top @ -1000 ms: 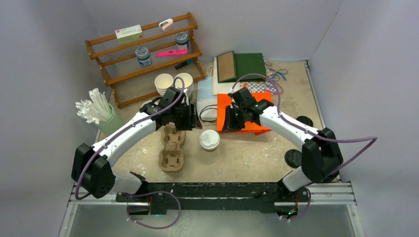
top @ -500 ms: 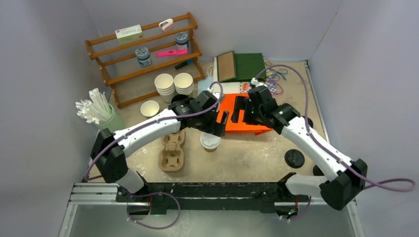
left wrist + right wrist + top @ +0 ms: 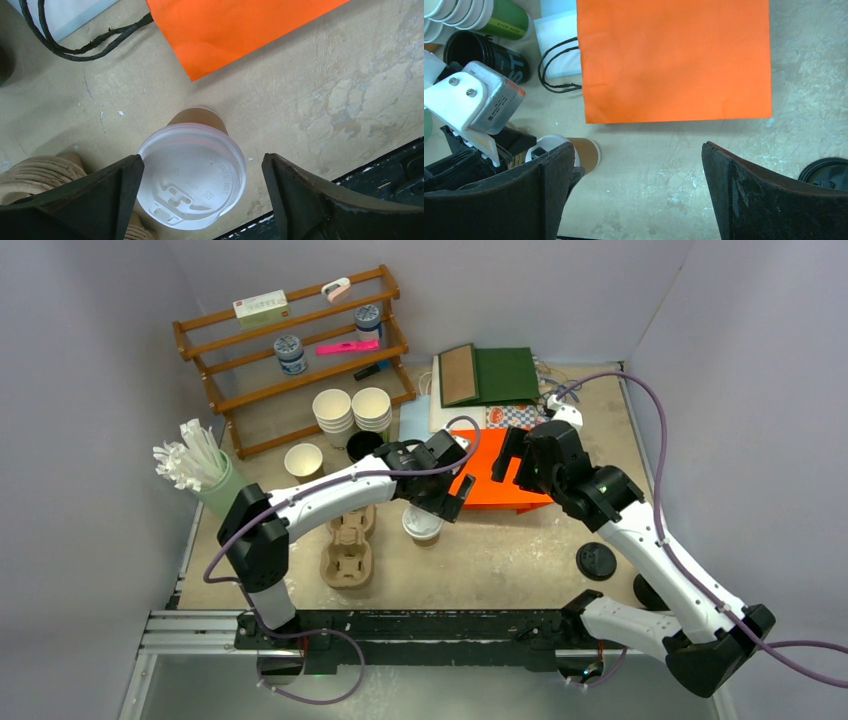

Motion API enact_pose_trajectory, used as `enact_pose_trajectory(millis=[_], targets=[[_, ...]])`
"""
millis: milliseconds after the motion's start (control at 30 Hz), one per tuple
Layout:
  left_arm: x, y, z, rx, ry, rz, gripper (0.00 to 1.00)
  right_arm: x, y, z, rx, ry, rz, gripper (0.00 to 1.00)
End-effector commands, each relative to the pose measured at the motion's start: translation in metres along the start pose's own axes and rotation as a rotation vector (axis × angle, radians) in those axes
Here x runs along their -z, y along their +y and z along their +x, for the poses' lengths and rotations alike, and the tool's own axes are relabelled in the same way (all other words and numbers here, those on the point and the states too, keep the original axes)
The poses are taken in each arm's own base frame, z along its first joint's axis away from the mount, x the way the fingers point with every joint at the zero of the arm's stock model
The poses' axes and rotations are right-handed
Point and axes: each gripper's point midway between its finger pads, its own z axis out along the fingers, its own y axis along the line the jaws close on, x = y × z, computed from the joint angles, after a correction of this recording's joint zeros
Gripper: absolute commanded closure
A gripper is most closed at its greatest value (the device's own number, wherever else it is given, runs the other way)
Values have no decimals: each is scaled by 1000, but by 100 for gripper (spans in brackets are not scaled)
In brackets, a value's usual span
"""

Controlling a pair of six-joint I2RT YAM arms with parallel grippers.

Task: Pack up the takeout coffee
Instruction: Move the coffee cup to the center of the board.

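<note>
Lidded brown paper cup [image 3: 423, 524] upright mid-tabletop [image 3: 500, 562], just right of cardboard carrier [image 3: 347, 558], left fingers [image 3: 95, 200] wide open either side, right fingers [image 3: 744, 195] wide open over orange bag [image 3: 674, 60] farther back

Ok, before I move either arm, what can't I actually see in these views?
- Lidded cup: in the left wrist view, its own lid hides most of the wall and the base.
- Cup carrier: in the top view, the far end is under the left arm. In the left wrist view it is mostly behind the left tool.
- Orange bag: cut off by the top edge of the right wrist view. Cannot tell whether its mouth is open.
- Black lid: cut off by the right edge.
</note>
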Motion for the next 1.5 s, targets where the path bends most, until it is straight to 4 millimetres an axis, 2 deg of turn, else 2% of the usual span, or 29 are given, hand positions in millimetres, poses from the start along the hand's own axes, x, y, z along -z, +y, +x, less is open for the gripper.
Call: enact_pose_trajectory(millis=[0, 233, 433, 600, 733, 833, 1000, 1167, 1467], targets=[[9, 0, -1, -41, -3, -50, 4, 1, -7, 1, -22, -7, 27, 1], [20, -2, -1, -37, -30, -47, 3, -2, -5, 7, -21, 15, 16, 1], [8, -2, 13, -39, 19, -51, 2, -3, -4, 11, -15, 29, 10, 1], [2, 11, 21, -29, 54, -128, 1, -5, -7, 17, -7, 47, 15, 1], [6, 22, 18, -17, 44, -194, 2, -11, -10, 27, -5, 88, 30, 1], [5, 18, 17, -9, 34, -172, 1, -15, -10, 31, -8, 110, 32, 1], [-5, 10, 25, 7, 72, -130, 1, -17, -6, 29, -9, 111, 11, 1], [-6, 7, 23, 32, 73, -102, 10, -19, -6, 30, -3, 123, 7, 1], [8, 33, 19, 112, 72, -91, 22, -28, 0, 40, -8, 179, -25, 2]])
